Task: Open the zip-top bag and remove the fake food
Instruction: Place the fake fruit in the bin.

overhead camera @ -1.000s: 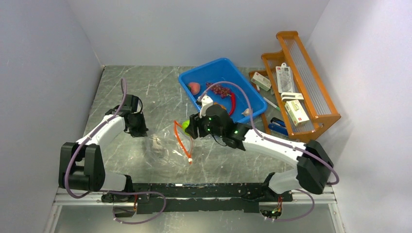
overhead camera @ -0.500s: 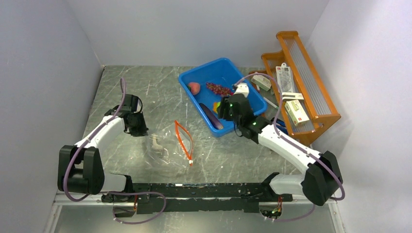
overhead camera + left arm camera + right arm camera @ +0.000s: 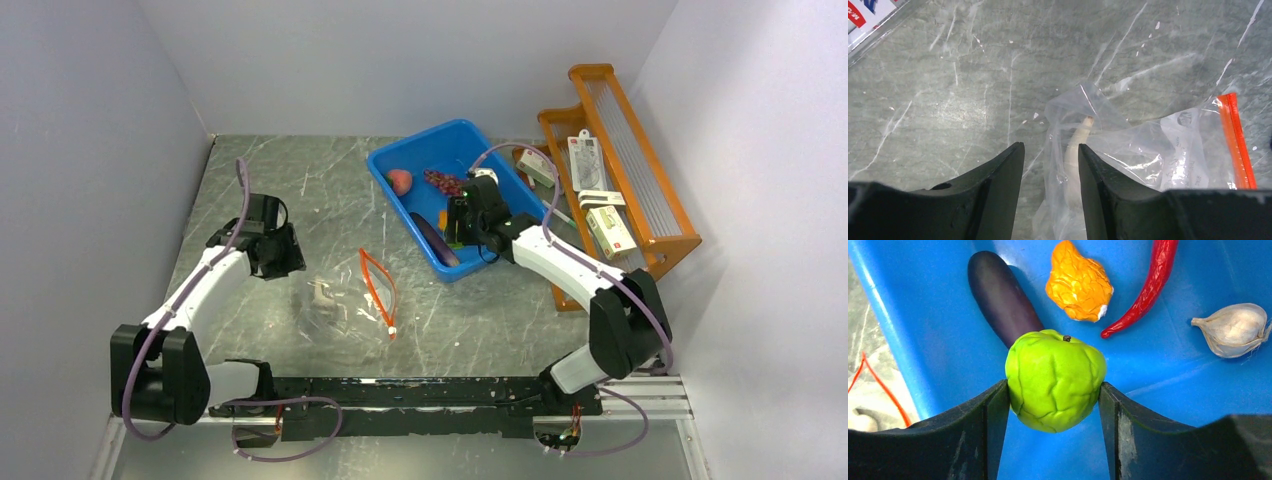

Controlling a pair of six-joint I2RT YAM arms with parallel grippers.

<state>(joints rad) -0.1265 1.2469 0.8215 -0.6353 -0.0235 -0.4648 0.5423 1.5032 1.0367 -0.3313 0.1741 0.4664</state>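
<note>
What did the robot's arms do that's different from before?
The right gripper carried the green apple from the zip-top bag over to the blue bin, still squeezing it. The left gripper opened and let go of the bag. The bag stayed put, a beige piece still inside.

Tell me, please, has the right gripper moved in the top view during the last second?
Yes. The right gripper, holding the green ball, went from the mouth of the zip-top bag up and right, to above the blue bin.
</note>
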